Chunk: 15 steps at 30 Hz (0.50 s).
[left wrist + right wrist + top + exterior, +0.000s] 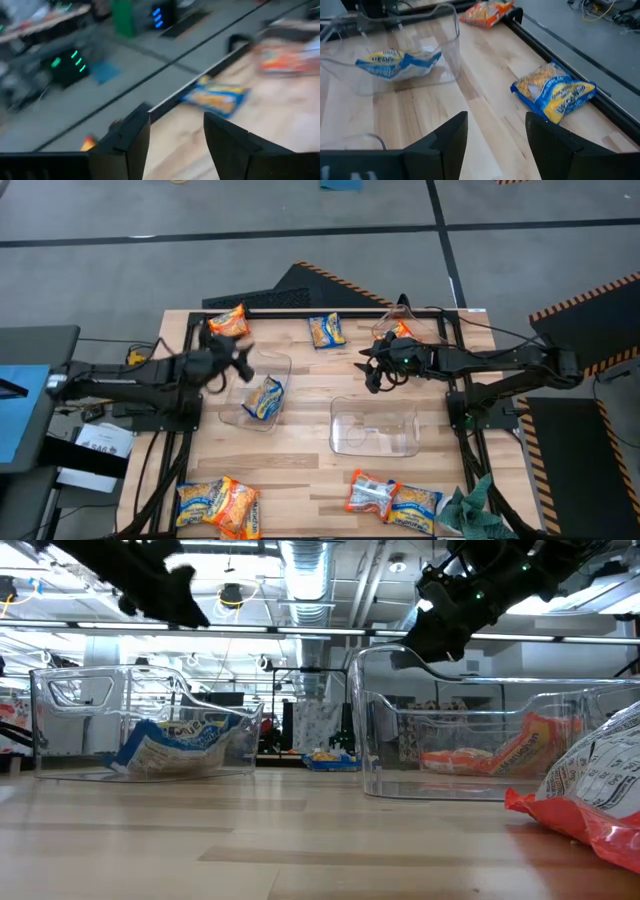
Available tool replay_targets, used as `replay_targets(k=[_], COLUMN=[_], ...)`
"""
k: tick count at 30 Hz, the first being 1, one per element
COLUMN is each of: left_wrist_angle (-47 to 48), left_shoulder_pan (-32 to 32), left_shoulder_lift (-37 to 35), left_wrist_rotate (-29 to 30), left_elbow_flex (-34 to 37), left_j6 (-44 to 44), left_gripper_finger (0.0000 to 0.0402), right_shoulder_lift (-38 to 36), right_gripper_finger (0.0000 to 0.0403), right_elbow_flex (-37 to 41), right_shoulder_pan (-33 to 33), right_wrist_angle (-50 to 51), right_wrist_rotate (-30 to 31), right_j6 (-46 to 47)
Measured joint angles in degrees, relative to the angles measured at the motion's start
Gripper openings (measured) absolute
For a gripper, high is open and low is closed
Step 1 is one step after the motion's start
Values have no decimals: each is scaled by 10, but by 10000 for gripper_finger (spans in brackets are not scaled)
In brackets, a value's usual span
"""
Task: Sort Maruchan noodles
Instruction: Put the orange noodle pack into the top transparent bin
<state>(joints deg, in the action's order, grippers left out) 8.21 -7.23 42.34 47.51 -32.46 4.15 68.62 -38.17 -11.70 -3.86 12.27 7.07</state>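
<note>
The left tool (pixel 240 360) hangs above the surface (pixel 300 460) with its fingers (pixel 127 145) spread and nothing between them. Just beside it, toward the middle of the surface, stands a clear bin (pixel 285 370) holding one Maruchan packet (pixel 264 398), yellow with a blue band and glossy, lying tilted against the bin floor; the low view shows it crumpled and propped at a slant (pixel 170 745). On the far side of this tool, near the surface's back rim, lies an orange packet (pixel 229 321).

The right tool (pixel 372 370) is also raised, its fingers (pixel 445 142) apart and empty. Ahead of it, toward the back edge, rests a yellow-and-blue packet (pixel 326 330), flat on the wood, its noodle picture facing up (pixel 554 92). Close behind this tool's wrist an orange packet (pixel 393 332) lies inside a third clear container (pixel 420 320) at the back corner. On the near side of the tool sits a second clear bin (pixel 374 430).

Well away from both tools, along the front edge, are two clusters: yellow-blue and orange packets (pixel 218 505) on the left arm's side, and an orange-red packet with silver-white (pixel 370 494) touching a yellow one (pixel 415 504) on the right arm's side, next to a green cloth (pixel 470 512).
</note>
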Motion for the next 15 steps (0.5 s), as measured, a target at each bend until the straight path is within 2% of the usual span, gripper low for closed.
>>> replay_targets(k=[5, 8, 11, 15], left_wrist_angle=[4, 5, 1, -1], left_shoulder_pan=[-186, -274, -326, -353], left_shoulder_lift=[73, 130, 178, 229], left_wrist_rotate=[-114, -161, -174, -157], left_elbow_flex=[-3, -3, -3, -3], left_j6=[47, 90, 146, 200], left_gripper_finger=[176, 176, 176, 176], right_shoulder_lift=[12, 25, 44, 72], right_gripper_finger=[224, 224, 224, 224], right_elbow_flex=[-1, 1, 0, 0], right_shoulder_pan=[-4, -5, -4, -5], right_wrist_angle=[-3, -1, -1, -13], right_wrist_rotate=[0, 1, 1, 1], right_j6=[0, 0, 1, 7])
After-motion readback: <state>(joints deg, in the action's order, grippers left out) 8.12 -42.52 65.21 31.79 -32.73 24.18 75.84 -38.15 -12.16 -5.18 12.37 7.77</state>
